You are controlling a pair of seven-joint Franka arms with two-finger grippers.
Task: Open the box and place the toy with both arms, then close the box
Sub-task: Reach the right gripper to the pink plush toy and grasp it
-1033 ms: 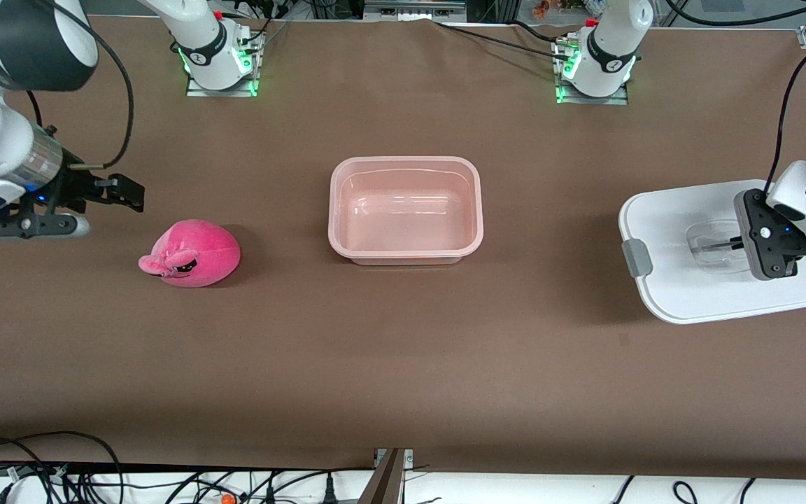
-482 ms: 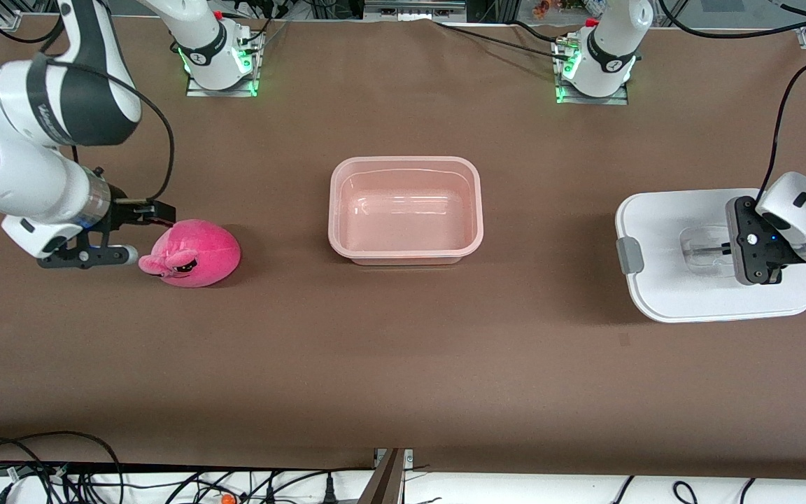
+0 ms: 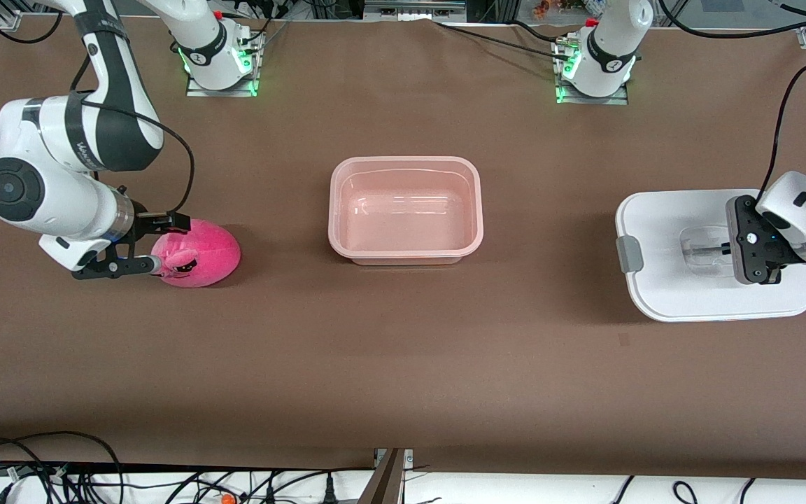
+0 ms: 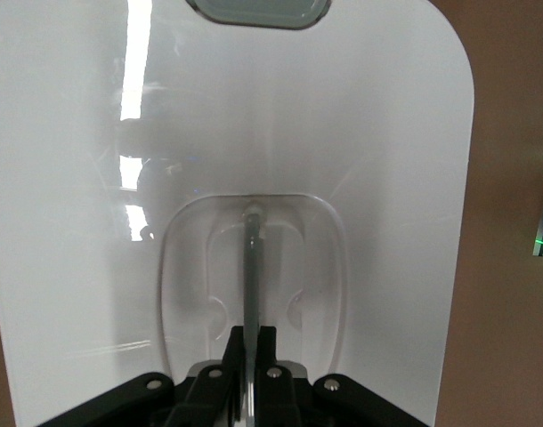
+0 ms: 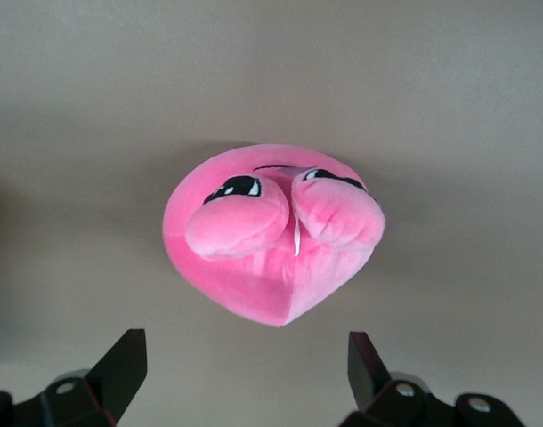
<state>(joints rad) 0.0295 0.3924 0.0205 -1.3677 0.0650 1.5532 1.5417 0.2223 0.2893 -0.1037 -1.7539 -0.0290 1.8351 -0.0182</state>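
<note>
— Front view first: where do we stand?

— We see the box (image 3: 406, 210) open at centre frame, nothing in it. Its lid (image 3: 676, 280) is held up above the table (image 3: 403, 364) by the left gripper at the right edge of the frame, well apart from the box. So we judge the opening done and the toy pickup in hand.

— And the toy?

— The toy (image 3: 196, 253) sits on the table at left of frame, beside the box but apart from it. Our right gripper (image 3: 153, 243) is coming down toward the toy, fingers spread wide, still well above it (the right wrist view shows the plush well beyond both fingertips, not yet between them).

— Next move?

— We'd come down the rest of the way over the toy, then squeeze, lift and carry it to the box.

— The left gripper?

— The left gripper (image 3: 728, 247) is pressed together, pinching the thin handle (image 4: 252, 267) in the lid's recess.
</note>
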